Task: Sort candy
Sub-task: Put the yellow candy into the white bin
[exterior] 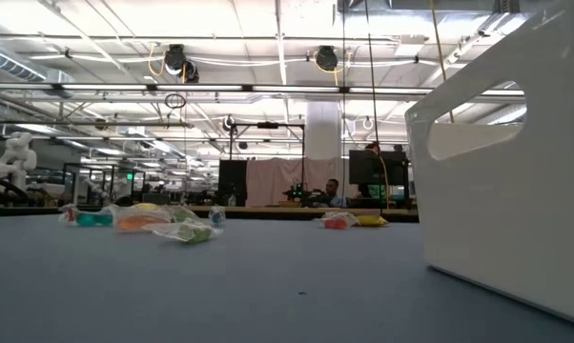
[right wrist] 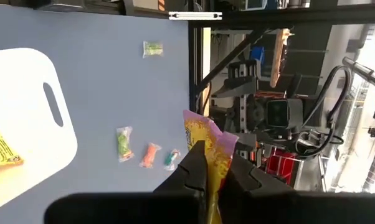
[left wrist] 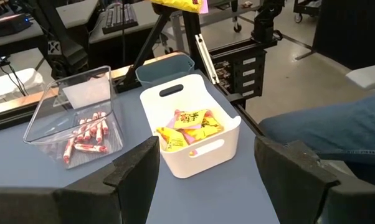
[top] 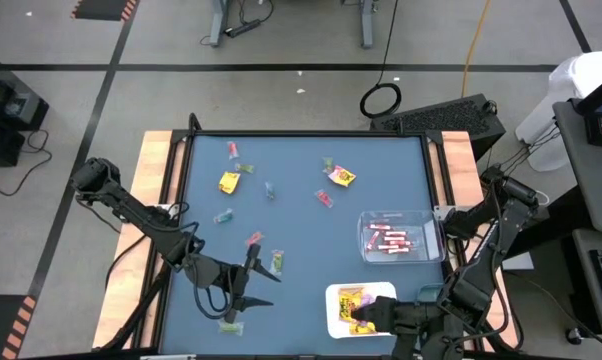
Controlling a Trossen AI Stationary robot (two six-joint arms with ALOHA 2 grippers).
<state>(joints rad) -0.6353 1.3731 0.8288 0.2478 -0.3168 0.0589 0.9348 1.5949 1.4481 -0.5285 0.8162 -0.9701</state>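
Right pincer [right wrist: 213, 163] clamped on yellow packet [right wrist: 207, 140], apparently over white bin [top: 333, 300]; left pincer [top: 253, 285] spread, empty.

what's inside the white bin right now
Yellow packets with pink marks lie piled in the white bin. The pile hides the bin's floor and anything beneath it. The right gripper holds another yellow packet in its shut fingers.

From my seat the light is even and bright, coming from ceiling strip lights [exterior: 125, 24] that glare white in the low view. The table [top: 301, 250] shows only soft shadows under the arms. At three o'clock in the low view the white bin [exterior: 516, 162] looms clear-edged.
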